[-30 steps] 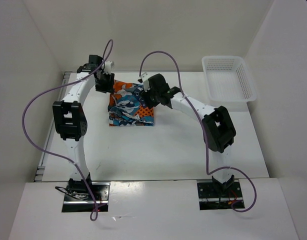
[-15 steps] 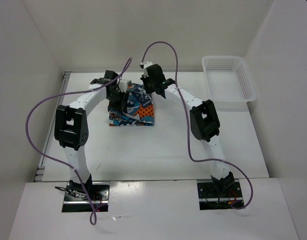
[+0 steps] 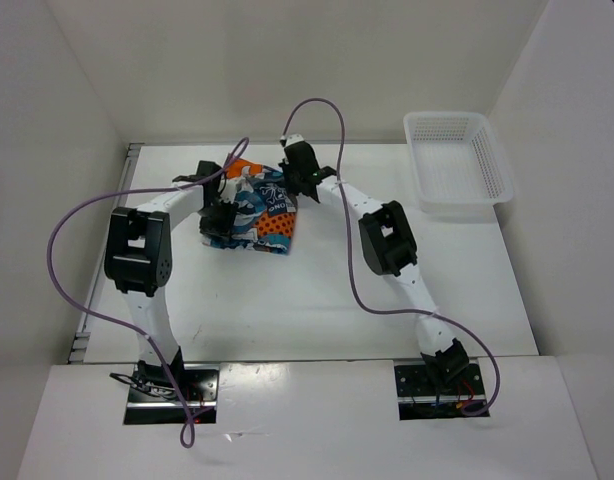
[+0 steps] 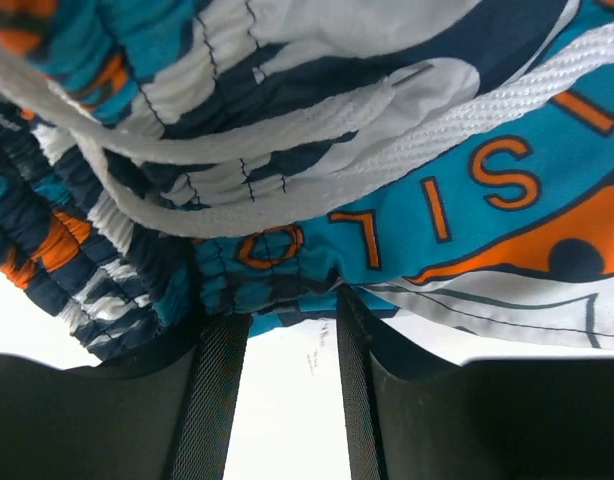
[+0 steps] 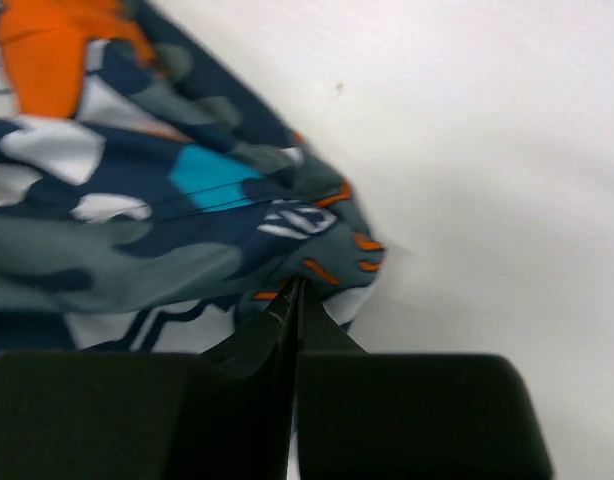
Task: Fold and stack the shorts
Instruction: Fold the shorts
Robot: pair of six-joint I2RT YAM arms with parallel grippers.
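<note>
The shorts (image 3: 255, 208), printed in teal, orange, white and dark grey, lie bunched on the table at the back centre. My left gripper (image 3: 219, 216) is at their left edge. In the left wrist view its fingers (image 4: 223, 380) stand apart, with bare table between them. The waistband and white drawstring of the shorts (image 4: 317, 150) hang over the tips of the left gripper (image 4: 285, 315). My right gripper (image 3: 292, 186) is at the far right corner of the shorts. In the right wrist view it (image 5: 295, 290) is shut, pinching a fold of the fabric (image 5: 187, 200) at its tips.
A white plastic mesh basket (image 3: 457, 165) stands at the back right corner of the table. White walls close in the left, back and right sides. Purple cables loop above both arms.
The shorts already lay bunched; now they are still bunched but shifted left. My right gripper swung in to their far right corner and closed on them. My left gripper moved to their left edge.
</note>
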